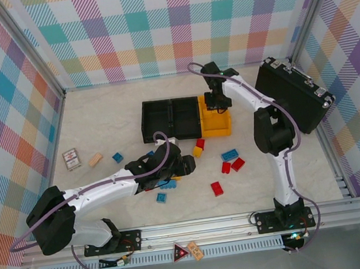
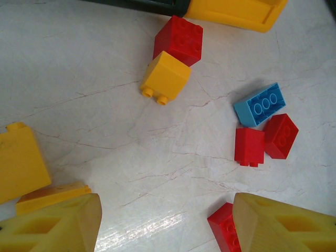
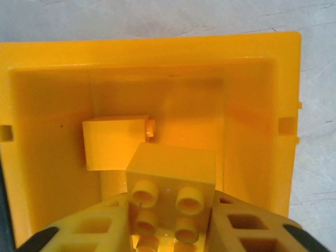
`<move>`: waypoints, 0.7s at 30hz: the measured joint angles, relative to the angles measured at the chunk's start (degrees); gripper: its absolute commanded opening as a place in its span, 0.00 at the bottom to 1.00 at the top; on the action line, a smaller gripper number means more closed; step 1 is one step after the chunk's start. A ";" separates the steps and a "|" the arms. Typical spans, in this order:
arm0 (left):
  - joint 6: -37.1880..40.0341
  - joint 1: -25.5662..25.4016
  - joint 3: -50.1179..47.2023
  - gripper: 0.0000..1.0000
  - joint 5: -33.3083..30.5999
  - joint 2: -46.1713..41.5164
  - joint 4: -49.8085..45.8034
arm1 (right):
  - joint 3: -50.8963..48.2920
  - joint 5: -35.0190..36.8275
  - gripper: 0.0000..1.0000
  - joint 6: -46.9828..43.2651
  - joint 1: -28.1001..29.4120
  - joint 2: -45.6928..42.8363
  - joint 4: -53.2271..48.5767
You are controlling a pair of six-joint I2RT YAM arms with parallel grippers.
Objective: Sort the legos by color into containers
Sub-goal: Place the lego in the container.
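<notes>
Seen from above, the three joined bins sit toward the far middle of the worktop (image 1: 99, 118): two black bins (image 1: 171, 119) with the yellow-orange bin (image 1: 217, 126) at their right end. The right gripper (image 1: 217, 100) hangs over the yellow-orange bin. The left gripper (image 1: 185, 165) is low near the worktop's middle, among loose legos in red, blue and yellow, including a blue brick (image 1: 229, 155) right of centre and a red brick (image 1: 217, 188) nearer the near edge. A tan block (image 1: 95, 159) lies toward the left edge, and a black case (image 1: 293, 94) stands by the far right corner. From the left wrist, the left gripper (image 2: 168, 226) has its fingers (image 2: 52, 223) spread wide, with bare worktop between them. A red lego (image 2: 224, 227) lies just beside one finger and a yellow lego (image 2: 20, 165) near the other. Farther out, a red cube (image 2: 178, 39) touches a yellow cube (image 2: 165, 77). From the right wrist, the right gripper (image 3: 170, 233) is clamped on a studded yellow brick (image 3: 170, 181) above the open yellow-orange bin (image 3: 157, 47). Another yellow piece (image 3: 113, 142) lies inside it.
</notes>
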 measured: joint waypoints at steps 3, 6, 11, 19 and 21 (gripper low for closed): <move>0.00 0.00 0.00 0.67 -0.02 0.00 0.00 | 0.24 0.46 0.44 -0.17 0.00 0.55 -0.68; 0.00 0.00 0.00 0.67 -0.02 0.00 0.00 | 0.79 0.63 0.45 -0.31 0.04 0.55 -1.27; -0.04 0.00 0.00 0.67 -0.04 -0.07 0.00 | 1.05 0.55 0.45 -0.28 0.11 0.15 -1.22; -0.72 -0.04 -0.24 0.67 -1.14 -1.77 -0.02 | -9.31 -2.19 0.50 0.13 0.87 -12.46 1.42; -0.90 -0.04 -0.57 0.67 -1.38 -2.21 -0.09 | -12.66 -2.82 0.51 0.31 1.16 -16.72 2.40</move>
